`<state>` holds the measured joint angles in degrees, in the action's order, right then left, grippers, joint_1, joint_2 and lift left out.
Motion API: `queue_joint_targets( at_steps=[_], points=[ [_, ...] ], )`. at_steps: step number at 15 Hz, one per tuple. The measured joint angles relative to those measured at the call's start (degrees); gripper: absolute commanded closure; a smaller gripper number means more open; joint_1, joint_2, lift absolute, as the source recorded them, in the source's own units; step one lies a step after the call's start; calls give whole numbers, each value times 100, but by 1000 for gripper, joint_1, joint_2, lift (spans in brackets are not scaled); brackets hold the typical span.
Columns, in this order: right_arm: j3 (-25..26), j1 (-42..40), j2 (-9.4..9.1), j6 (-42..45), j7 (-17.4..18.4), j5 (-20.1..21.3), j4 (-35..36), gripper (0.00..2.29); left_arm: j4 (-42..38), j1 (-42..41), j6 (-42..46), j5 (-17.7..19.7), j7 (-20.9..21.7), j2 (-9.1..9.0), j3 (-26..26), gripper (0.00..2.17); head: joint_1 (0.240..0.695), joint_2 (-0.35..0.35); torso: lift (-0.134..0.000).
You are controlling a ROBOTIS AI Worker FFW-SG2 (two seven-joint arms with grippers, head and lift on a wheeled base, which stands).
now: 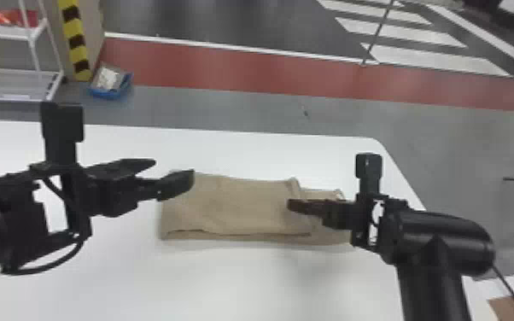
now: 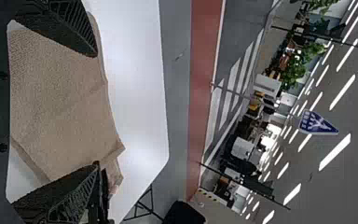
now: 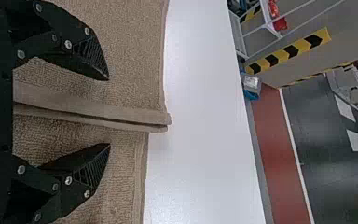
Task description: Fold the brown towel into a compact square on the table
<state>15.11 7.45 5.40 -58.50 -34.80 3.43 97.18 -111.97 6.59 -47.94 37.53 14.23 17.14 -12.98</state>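
a: status entry, please. how is the fold coming along?

b: partway, by my reading. the brown towel [image 1: 230, 205] is lying on the table [image 1: 247, 286], forming a layered oblong. its upper layer is ending short of the towel's right end, leaving a lower strip showing.

a: and remaining?

b: it is looking longer than wide, so i am expecting at least one fold across its length, then tidying into a square.

a: pose?

b: the left gripper [image 2: 96, 109] is hovering by the towel's left end, pointing inward, fingers standing apart, gripping nothing. the right gripper [image 3: 109, 112] is pointing inward over the towel's right part, its fingers also parting, one sitting on each side of the upper layer's hem [image 3: 121, 111].

a: touching?

b: i am not managing to tell; neither is pinching cloth.
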Motion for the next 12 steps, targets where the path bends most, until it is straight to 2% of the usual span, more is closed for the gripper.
queue_joint_targets(
  at_steps=[3,12],
  points=[
    [-47,93,-2,-10,-9,22,-1,532,0,-18,6,0,4,2,5,29,695,-255,-124],
    [-31,105,8,-224,-53,4,-6,535,-27,-59,4,0,30,18,24,29,695,-254,-124]
  ],
)
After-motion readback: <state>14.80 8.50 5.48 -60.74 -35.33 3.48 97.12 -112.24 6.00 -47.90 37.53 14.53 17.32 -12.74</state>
